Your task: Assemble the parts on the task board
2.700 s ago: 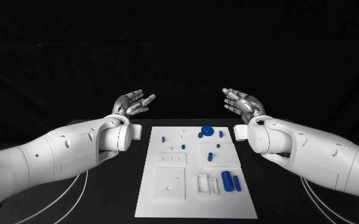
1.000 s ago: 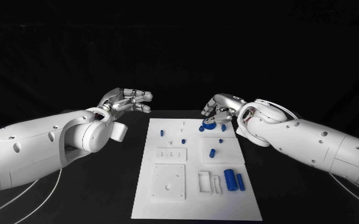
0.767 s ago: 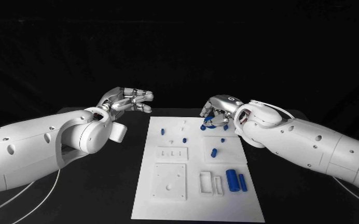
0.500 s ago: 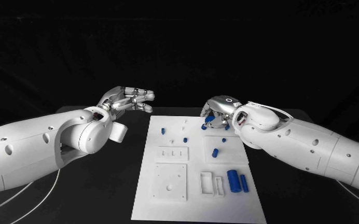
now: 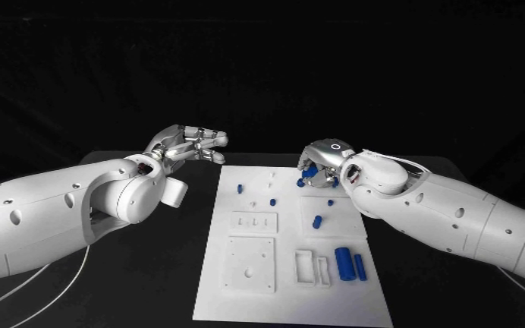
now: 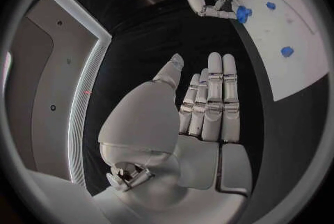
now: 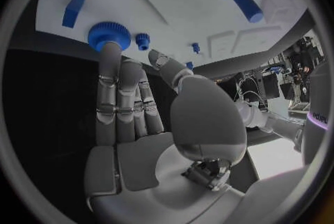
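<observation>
Presently:

- Left hand [image 5: 188,146] [image 6: 202,107] hovering off the white board [image 5: 252,298], out at its 10 o'clock; fingers stretched out side by side with the thumb a little apart, holding nothing.
- Right hand [image 5: 319,167] [image 7: 132,101] down over the board's 1 o'clock corner, fingers reaching onto the big blue gear [image 7: 108,34] [image 5: 309,170].
- One fingertip [image 7: 111,51] touching the gear's rim in the right wrist view, thumb [image 7: 167,68] held apart from it; cannot tell whether gripped or merely touched.
- Small blue gear [image 7: 142,40] just beside the big one, near the thumb tip.
- Thick blue cylinder [image 5: 344,262] lying at the board's 5 o'clock, with a thinner blue rod [image 5: 360,266] just beside it.
- Short blue peg [image 5: 317,222] toward 3 o'clock, well apart from both hands.
- Another small blue piece [image 5: 240,189] near 11 o'clock, on the side closest to the left hand.
</observation>
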`<action>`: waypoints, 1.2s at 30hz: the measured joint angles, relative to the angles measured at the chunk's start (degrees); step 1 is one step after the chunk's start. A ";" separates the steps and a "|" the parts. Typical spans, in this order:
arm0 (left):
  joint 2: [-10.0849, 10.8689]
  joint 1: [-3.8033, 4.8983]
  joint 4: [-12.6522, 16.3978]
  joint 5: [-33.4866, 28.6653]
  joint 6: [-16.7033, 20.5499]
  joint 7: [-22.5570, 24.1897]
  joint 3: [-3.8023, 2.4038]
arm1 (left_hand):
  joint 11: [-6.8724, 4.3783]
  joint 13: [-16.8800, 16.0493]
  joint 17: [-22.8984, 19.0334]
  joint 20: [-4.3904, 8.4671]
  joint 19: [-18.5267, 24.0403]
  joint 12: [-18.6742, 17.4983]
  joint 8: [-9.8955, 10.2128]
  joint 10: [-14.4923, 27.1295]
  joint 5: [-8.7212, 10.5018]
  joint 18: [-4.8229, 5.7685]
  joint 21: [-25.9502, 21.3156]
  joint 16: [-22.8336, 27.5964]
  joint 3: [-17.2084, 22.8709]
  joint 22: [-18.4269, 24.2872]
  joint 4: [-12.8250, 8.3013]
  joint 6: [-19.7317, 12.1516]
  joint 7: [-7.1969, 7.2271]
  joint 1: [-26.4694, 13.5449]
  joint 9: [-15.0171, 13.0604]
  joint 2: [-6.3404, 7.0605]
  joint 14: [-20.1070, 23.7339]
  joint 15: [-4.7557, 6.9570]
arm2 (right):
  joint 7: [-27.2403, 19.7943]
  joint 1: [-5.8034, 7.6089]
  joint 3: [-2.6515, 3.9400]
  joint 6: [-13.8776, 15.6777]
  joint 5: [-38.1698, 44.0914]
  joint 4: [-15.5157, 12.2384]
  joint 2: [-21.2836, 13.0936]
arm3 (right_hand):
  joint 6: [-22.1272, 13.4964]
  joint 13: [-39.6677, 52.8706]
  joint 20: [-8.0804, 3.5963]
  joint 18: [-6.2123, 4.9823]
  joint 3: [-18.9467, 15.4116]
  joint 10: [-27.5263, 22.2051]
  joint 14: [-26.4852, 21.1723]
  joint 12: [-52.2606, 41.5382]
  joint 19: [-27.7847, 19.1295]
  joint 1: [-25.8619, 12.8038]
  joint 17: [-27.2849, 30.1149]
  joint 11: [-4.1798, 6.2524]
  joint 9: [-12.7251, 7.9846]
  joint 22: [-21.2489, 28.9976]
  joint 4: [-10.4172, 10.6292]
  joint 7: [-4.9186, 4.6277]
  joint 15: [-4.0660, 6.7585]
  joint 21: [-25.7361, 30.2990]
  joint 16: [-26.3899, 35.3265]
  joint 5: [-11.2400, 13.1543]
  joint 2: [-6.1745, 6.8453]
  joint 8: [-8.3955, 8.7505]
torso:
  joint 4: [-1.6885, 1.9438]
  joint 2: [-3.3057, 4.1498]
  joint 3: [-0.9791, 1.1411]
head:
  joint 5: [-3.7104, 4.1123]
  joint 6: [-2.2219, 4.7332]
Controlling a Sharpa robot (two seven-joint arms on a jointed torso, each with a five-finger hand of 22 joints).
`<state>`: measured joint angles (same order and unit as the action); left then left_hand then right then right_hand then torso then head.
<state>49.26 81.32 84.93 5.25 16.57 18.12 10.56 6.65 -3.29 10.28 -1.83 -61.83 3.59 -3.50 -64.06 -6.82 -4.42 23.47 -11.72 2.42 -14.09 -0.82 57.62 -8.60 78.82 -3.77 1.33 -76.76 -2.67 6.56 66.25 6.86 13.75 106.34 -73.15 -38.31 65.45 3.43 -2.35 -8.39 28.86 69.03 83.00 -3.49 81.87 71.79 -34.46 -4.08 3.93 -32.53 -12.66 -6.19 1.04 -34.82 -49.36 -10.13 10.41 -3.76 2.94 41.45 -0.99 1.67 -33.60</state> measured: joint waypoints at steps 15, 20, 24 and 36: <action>-0.14 0.00 -0.25 0.09 -0.01 -0.04 0.01 | 0.21 0.01 0.01 0.00 -0.01 0.00 0.00 0.61 0.00 0.00 0.00 0.00 0.00 0.01 0.00 0.00 0.00 0.03 0.00 0.03 0.20 -0.20 | 0.68 -0.58 -0.07 -0.82 1.31 -0.29 0.22 | 0.85 -0.01 -0.20 0.05 1.06 1.05 0.00 0.00 -0.20 0.00 0.17 0.42 0.07 -2.92 0.24 0.33 0.00 0.71 -0.04 0.15 0.00 0.00 | 0.03 1.07 -0.21 | 0.04 -0.09; -0.18 0.00 -0.34 0.10 -0.02 -0.05 0.01 | 0.21 0.01 0.01 0.00 -0.01 0.00 0.00 0.61 0.00 0.00 0.00 0.00 0.00 0.01 0.00 0.00 0.00 0.03 0.01 0.03 0.20 -0.20 | 0.69 -0.67 -0.07 -1.16 1.43 -0.44 0.47 | 1.15 0.00 -0.20 0.08 1.36 1.43 -0.20 0.00 -0.20 0.00 0.17 0.40 0.07 -4.52 0.25 0.31 0.20 1.35 -0.28 0.38 0.00 0.00 | 0.10 1.29 -0.21 | 0.10 0.01; -0.18 0.00 -0.35 0.11 -0.03 -0.06 0.02 | 0.21 0.01 0.01 -0.01 -0.01 0.00 0.00 0.61 0.00 0.00 0.00 0.00 0.00 0.07 0.00 0.00 0.00 -0.14 0.01 -0.14 0.20 -0.20 | 0.69 -0.67 0.00 -1.23 1.49 -0.10 0.71 | 1.15 0.01 -0.19 0.12 1.79 1.43 -0.20 0.00 -0.20 0.00 0.17 0.41 0.07 -5.31 0.21 0.32 0.20 1.90 -0.28 0.38 0.00 0.00 | 0.14 1.43 -0.21 | 0.12 0.11; -0.12 0.00 -0.41 0.13 -0.06 -0.10 0.02 | 0.20 0.01 0.00 -0.01 -0.01 0.00 0.00 0.61 0.00 0.00 0.00 0.00 0.00 0.16 0.00 0.00 0.00 -0.20 0.01 -0.20 0.20 -0.20 | 0.70 -0.99 -0.10 -1.69 1.54 0.07 0.95 | 2.44 -0.02 -0.52 0.43 3.35 2.97 -0.31 0.00 0.13 -0.07 0.22 1.12 0.22 -6.79 1.13 0.79 0.31 2.68 -0.55 1.94 -1.29 -0.01 | 0.07 1.77 -0.19 | -0.02 0.40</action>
<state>49.14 81.32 84.52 5.38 16.51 18.02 10.58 6.86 -3.28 10.28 -1.84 -61.84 3.59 -3.50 -63.46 -6.82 -4.42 23.47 -11.71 2.42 -13.93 -0.82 57.62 -8.59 78.62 -3.76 1.13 -76.56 -2.87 7.26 65.25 6.76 12.05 107.88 -73.08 -37.36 67.89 3.41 -2.86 -7.95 32.21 71.99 82.69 -3.49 81.99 71.72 -34.24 -2.96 4.15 -39.32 -11.53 -5.40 1.35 -32.14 -49.91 -8.20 9.12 -3.76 3.01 43.21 -1.19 1.65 -33.20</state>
